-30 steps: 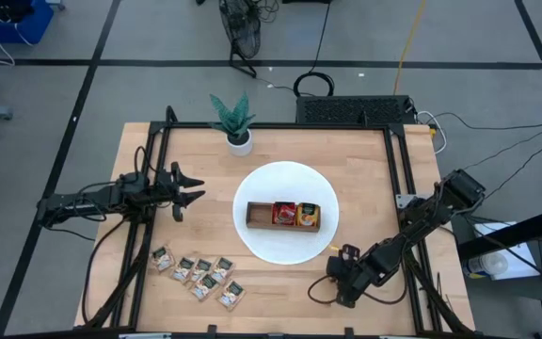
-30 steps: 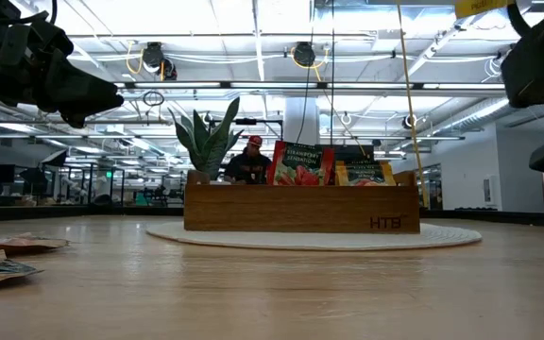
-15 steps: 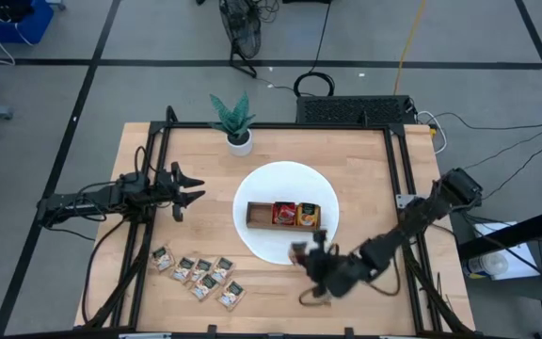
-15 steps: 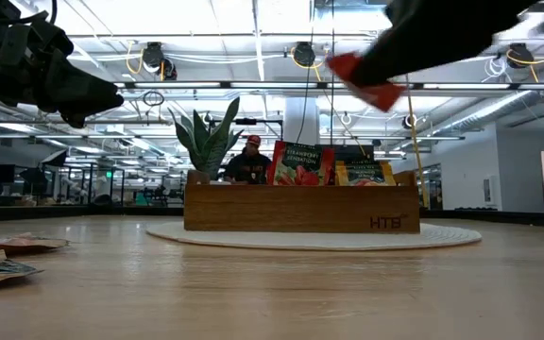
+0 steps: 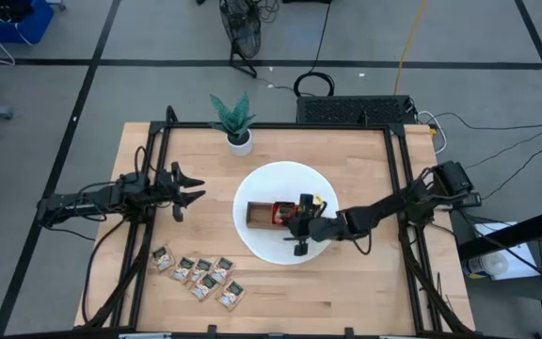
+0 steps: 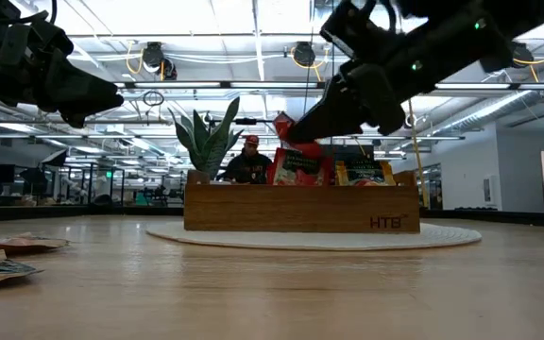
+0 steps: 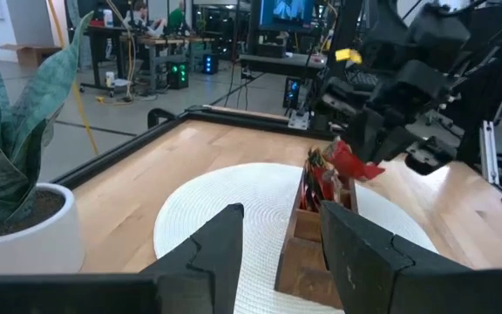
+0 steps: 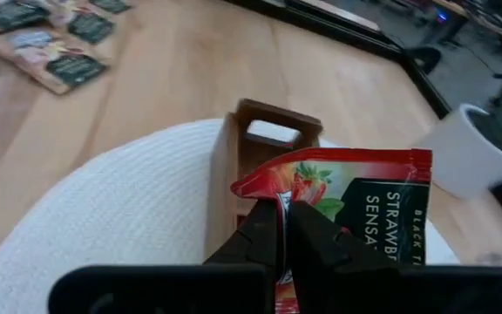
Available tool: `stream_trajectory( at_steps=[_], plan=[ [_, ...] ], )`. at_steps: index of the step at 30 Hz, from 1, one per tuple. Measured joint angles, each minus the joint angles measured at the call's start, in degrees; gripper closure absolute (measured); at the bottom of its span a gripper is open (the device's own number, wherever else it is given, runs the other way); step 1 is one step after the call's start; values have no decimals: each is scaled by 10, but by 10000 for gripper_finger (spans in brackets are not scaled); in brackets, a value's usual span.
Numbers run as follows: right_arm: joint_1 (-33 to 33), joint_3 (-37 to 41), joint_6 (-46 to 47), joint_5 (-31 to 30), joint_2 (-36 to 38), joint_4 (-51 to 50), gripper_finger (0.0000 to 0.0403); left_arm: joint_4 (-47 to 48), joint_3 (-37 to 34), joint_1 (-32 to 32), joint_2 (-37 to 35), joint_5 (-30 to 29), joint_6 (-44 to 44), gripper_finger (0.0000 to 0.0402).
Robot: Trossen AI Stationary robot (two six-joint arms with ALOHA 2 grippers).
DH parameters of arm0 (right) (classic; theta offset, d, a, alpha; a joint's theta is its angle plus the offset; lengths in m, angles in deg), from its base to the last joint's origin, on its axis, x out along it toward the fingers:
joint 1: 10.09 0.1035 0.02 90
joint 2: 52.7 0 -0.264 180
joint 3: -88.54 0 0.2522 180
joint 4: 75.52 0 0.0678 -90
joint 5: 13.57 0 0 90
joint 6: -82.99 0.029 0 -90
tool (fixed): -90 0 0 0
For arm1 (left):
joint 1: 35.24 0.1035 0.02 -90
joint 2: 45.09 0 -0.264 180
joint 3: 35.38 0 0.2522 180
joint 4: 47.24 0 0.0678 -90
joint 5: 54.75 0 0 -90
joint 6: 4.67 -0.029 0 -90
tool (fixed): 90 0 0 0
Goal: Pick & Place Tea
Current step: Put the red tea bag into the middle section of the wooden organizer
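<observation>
A brown wooden tray [image 5: 260, 216] stands on a round white mat [image 5: 252, 240] in the middle of the table. Red [image 6: 302, 170] and orange-yellow [image 6: 364, 173] tea sachets stand upright in it; its left compartment [image 8: 271, 132] is empty. My right gripper [image 5: 298, 217] hangs over the tray, shut on a red tea sachet [image 8: 356, 201]. Several pale beige sachets [image 5: 199, 272] lie flat on the near left of the table. My left gripper [image 5: 199, 188] waits open at the table's left, well short of the mat. My right gripper pinches the red sachet between its two fingers [image 8: 264, 228] at one edge near a corner [image 8: 268, 185]. The fingers slant down from the table's right side. The sachet [image 6: 287, 128] sticks out beyond the fingertips, tilted and lifted clear just above the tray.
A potted plant [image 5: 235, 124] stands at the far edge, left of the mat. Black frame rails [image 5: 398, 179] run along the table's left and right sides. Bare wood lies near the front edge, right of the loose sachets. A person [image 6: 249, 161] sits in the room behind.
My right gripper has swung from the table's near right part toward the far left, up over the mat to above the tray. It has rolled and tipped on the way. The red sachet has travelled with it, clear of the table.
</observation>
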Motion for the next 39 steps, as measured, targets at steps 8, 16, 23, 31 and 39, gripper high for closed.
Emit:
stream_trajectory(
  at_steps=[8,16,23,31,39],
  plan=[
    [-7,-1,-66,-1,-74,46,397,0,0,0,0,0,0,245],
    [11,-2,-109,-141,-108,53,388,0,0,0,0,0,0,245],
    [25,-2,-132,-143,-108,80,386,0,0,0,0,0,0,245],
    [24,-2,-104,-144,-108,68,324,0,0,0,0,0,0,245],
    [24,-2,-102,-147,-107,73,265,0,0,0,0,0,0,245]
  ],
)
